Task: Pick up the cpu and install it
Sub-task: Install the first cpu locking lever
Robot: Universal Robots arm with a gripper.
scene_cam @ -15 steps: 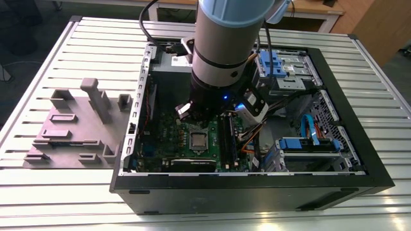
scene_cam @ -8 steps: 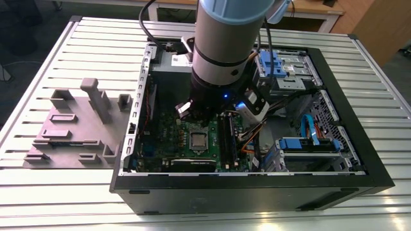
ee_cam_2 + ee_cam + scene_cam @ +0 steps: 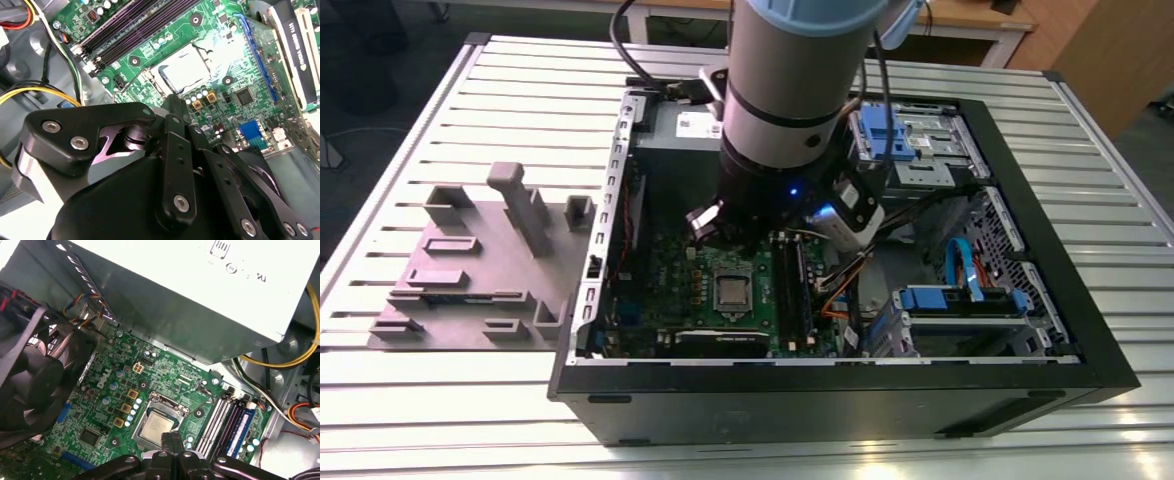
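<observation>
We see cpu (image 3: 156, 427) lying in socket (image 3: 161, 416) mid motherboard (image 3: 115, 390). Gripper (image 3: 171, 439) just above it, fingers (image 3: 176, 107) closed together, empty. Risk, we judge: chip not fully seated, so frame w/ no latch may let it shift

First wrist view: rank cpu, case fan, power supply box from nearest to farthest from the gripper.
1. The cpu, seated in its socket on the motherboard, just ahead of the gripper.
2. The case fan, off to one side at the board's edge.
3. The power supply box, past the board's far edge.
</observation>
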